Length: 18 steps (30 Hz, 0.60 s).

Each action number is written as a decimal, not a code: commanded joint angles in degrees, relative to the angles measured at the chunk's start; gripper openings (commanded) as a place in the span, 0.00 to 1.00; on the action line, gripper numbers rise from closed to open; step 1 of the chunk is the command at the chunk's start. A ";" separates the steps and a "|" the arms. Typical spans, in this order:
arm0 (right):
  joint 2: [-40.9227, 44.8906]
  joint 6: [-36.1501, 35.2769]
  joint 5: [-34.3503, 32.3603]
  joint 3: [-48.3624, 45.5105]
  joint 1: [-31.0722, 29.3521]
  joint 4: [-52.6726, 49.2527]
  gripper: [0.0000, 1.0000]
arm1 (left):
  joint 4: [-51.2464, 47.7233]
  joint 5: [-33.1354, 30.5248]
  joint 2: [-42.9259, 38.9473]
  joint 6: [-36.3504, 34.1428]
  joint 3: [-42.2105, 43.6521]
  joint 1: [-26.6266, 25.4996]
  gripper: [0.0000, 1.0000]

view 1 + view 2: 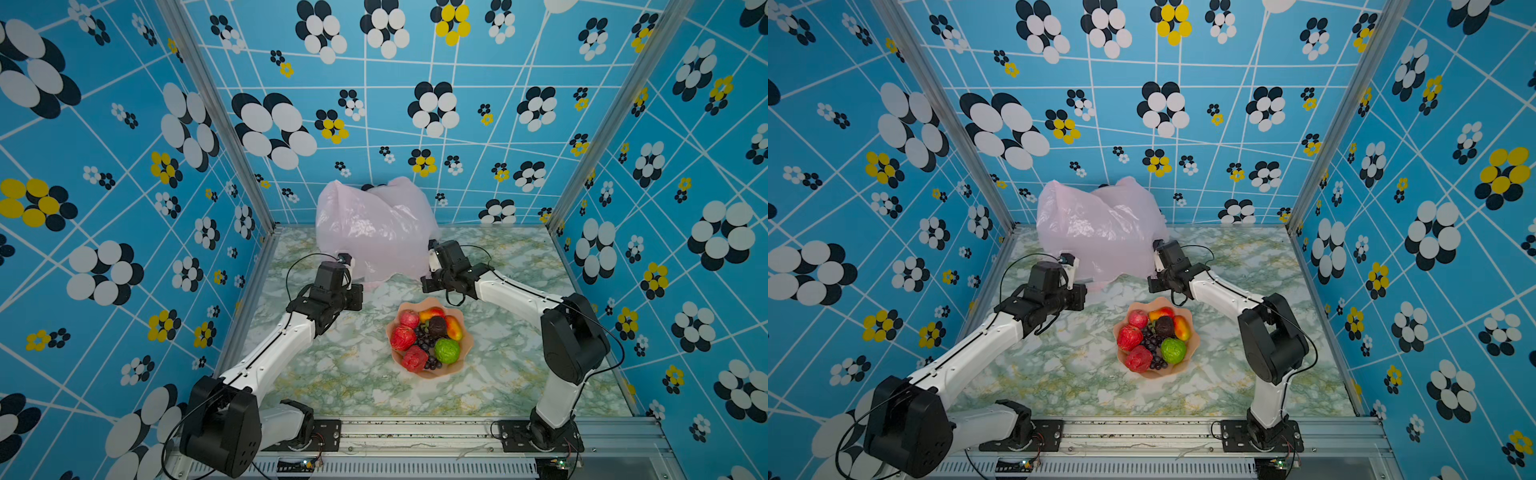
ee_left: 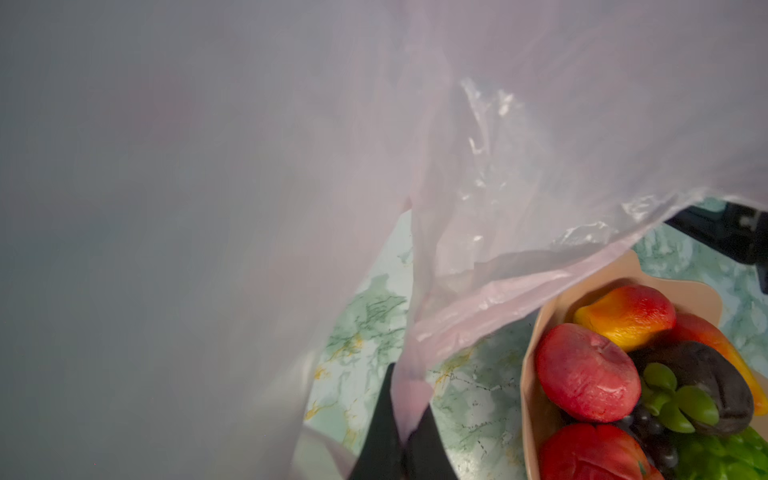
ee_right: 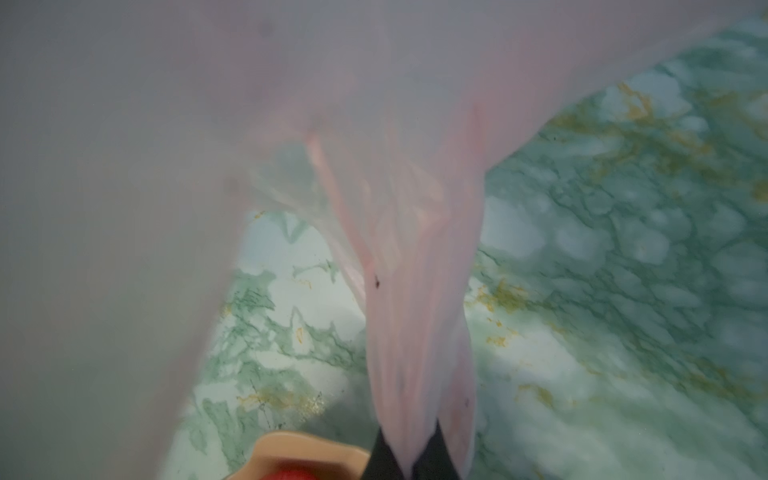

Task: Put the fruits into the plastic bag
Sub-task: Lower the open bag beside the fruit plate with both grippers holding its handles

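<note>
Both jaws are pinching the plastic bag (image 1: 374,224); I'd pull apart evenly so its mouth opens toward the fruits (image 1: 436,328).

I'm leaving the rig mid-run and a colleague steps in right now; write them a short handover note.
Grippers: left gripper shut on the plastic bag, pinching a strip of it; right gripper shut on another strip.
Bag: puffed up at the back of the table, behind the bowl.
Fruits: all those visible lie in the bowl; none shows in the bag.
Done: bag gripped on both sides.
Left: open its mouth, move every fruit in.
</note>
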State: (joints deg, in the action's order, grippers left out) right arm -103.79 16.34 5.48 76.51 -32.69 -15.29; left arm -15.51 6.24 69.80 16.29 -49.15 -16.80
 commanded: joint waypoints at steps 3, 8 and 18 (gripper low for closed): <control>5.62 3.53 2.35 7.68 -0.66 0.65 0.00 | -0.82 2.60 -10.73 7.89 -3.38 2.08 0.00; 3.24 3.93 3.38 9.69 -0.62 1.64 0.00 | -4.00 1.55 -14.91 8.45 -3.64 3.14 0.00; -0.21 2.65 4.76 12.63 -0.45 1.90 0.00 | -5.22 -0.18 -22.73 11.37 3.25 4.01 0.00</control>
State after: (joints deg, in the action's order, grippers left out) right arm -103.55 19.09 9.34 87.20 -33.08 -13.08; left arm -19.42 7.01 48.40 26.04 -48.23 -13.23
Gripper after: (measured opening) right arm 0.049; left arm 0.043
